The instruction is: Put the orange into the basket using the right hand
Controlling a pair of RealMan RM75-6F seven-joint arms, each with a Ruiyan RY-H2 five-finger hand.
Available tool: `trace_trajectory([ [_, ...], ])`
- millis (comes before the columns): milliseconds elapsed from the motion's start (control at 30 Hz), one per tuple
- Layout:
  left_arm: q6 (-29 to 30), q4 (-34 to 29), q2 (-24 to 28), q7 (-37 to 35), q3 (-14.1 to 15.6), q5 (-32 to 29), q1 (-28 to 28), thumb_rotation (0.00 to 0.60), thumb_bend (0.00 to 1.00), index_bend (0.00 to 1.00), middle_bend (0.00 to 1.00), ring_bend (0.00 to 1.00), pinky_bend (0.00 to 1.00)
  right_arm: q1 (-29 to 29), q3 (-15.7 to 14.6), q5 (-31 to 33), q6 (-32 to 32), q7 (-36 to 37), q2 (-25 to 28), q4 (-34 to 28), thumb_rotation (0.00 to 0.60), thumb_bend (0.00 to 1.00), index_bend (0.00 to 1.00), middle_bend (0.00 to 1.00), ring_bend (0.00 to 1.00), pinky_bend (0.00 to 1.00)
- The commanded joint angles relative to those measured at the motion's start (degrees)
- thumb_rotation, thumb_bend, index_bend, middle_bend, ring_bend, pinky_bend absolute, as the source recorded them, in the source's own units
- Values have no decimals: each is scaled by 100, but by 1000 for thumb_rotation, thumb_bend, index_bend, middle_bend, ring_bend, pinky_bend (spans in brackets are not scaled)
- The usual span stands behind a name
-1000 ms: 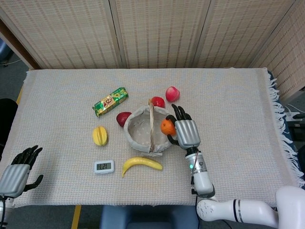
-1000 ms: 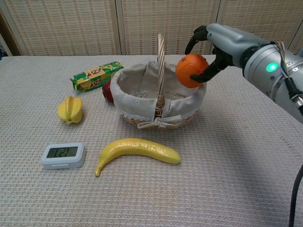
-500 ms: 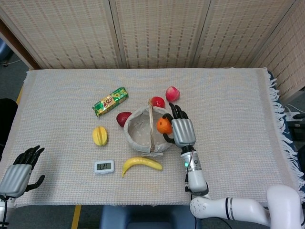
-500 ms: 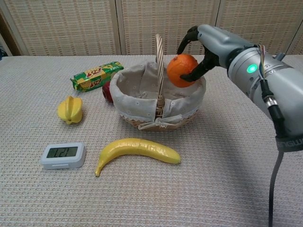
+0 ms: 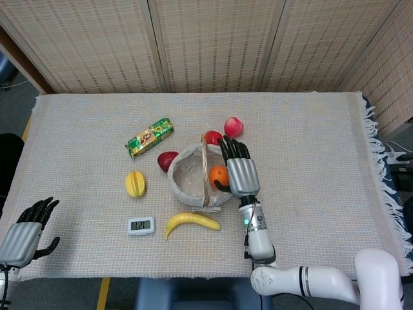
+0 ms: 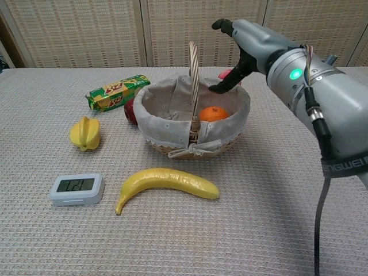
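Note:
The orange [image 5: 218,174] [image 6: 213,113] lies inside the cloth-lined wicker basket [image 5: 185,181] [image 6: 167,122], on the right of its upright handle. My right hand [image 5: 235,167] [image 6: 248,46] hovers over the basket's right rim with its fingers spread apart and nothing in them. It stands clear above the orange. My left hand [image 5: 26,231] hangs at the table's near left corner, fingers loosely apart and empty; the chest view does not show it.
Around the basket lie a banana [image 5: 191,221] [image 6: 167,182], a small digital clock [image 5: 141,225] [image 6: 76,188], a yellow starfruit [image 5: 135,183] [image 6: 84,133], a green snack pack [image 5: 149,137] [image 6: 117,91] and three red fruits [image 5: 233,126] [image 5: 212,137] [image 5: 166,159].
The right hand carried the orange leftward over the basket, then let it go. The orange dropped into the basket and the fingers spread open above it.

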Motion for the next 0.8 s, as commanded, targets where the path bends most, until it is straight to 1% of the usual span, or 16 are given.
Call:
trace_trajectory([
  [33,-11,1,5,5,0,-16,-1,600,334,0,0,0,110,-116,-124,-5,-2,-71,249,-318,593,95,0,0,0,57],
  [100,-11,6,8,10,-1,-23,0,600,334,0,0,0,110,-223,-297,-45,-4,-185,497,-590,593,95,0,0,0,48],
  [167,1,9,12,5,-2,-24,7,600,333,0,0,0,110,-397,-571,-190,32,-305,878,-946,592,95,0,0,0,40],
  [233,24,6,13,0,-5,-26,18,600,335,0,0,0,110,-620,-901,-472,116,-351,1311,-1265,593,95,0,0,0,33],
  [333,60,14,-1,31,-9,-12,28,600,335,0,0,0,110,-1003,-1394,-936,275,-230,1925,-1657,593,95,0,0,0,28],
  [433,98,20,-20,69,-15,6,37,600,334,0,0,0,110,-1423,-1875,-1423,471,41,2485,-1928,593,95,0,0,0,22],
  [500,131,28,-34,90,-19,19,46,600,333,0,0,0,110,-1714,-2218,-1834,657,193,2831,-1943,592,95,0,0,0,10],
  [600,182,57,-61,128,-28,32,62,600,334,0,0,0,111,-2156,-2655,-2378,973,493,3195,-1789,591,95,0,0,0,0],
  [700,207,75,-78,148,-34,33,72,600,333,0,0,0,111,-2582,-2957,-2747,1261,945,3405,-1538,590,95,0,0,0,0],
  [800,236,83,-84,154,-38,43,82,600,333,0,0,0,111,-2917,-3137,-3050,1504,1346,3490,-1206,589,95,0,0,0,0],
])
